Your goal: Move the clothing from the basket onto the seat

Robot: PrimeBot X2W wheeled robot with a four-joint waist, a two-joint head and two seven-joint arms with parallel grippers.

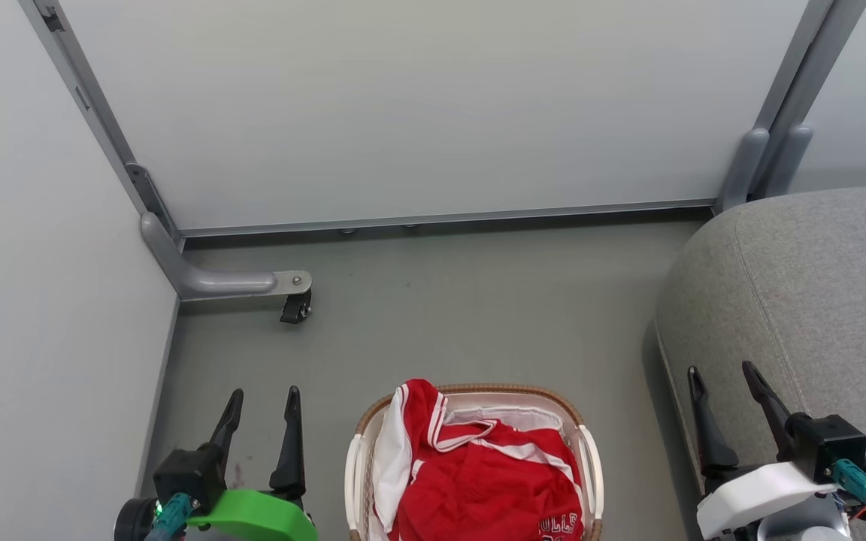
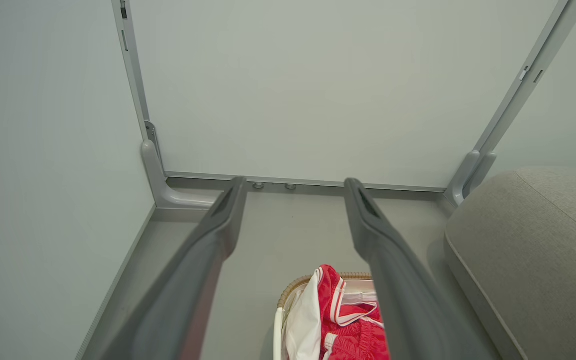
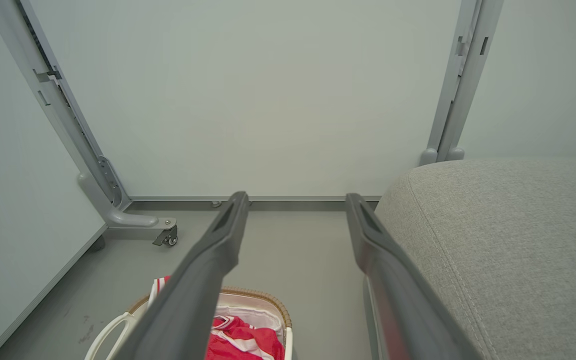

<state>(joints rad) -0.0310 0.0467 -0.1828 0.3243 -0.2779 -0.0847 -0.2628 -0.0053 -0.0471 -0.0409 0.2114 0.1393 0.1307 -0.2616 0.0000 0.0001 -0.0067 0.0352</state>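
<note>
**Head view.** The clothing [image 1: 478, 473] lies heaped in the basket [image 1: 493, 389], with one red fold draped over the far-left rim. The left end effector [image 1: 264, 393] hangs left of the basket, released and empty. The right end effector [image 1: 721, 370] hangs right of the basket, over the edge of the seat [image 1: 816, 285], also released and empty. The seat stands right of the basket, apart from it.
Hazard: the white liner [image 1: 388, 458] lies against the clothing at the basket's left side. A deep pinch there is likely to catch liner as well as garment and lift or tip the basket.

**Left wrist view.** The fingers [image 2: 218, 225] stand wide apart with bare floor [image 2: 293, 235] between them, beyond the basket.
Hazard: a descent straight along the fingers would probably meet the floor, not cloth. The arm needs to come in over the basket first.

**Right wrist view.** One finger [image 3: 218, 250] crosses the basket; the other runs along the seat edge.
Hazard: an inward swing may strike the woven rim or a handle and shove the basket.
Hazard: the garments look tangled. Lifting one may drag another over the rim and drop it on the floor between basket and seat.
</note>
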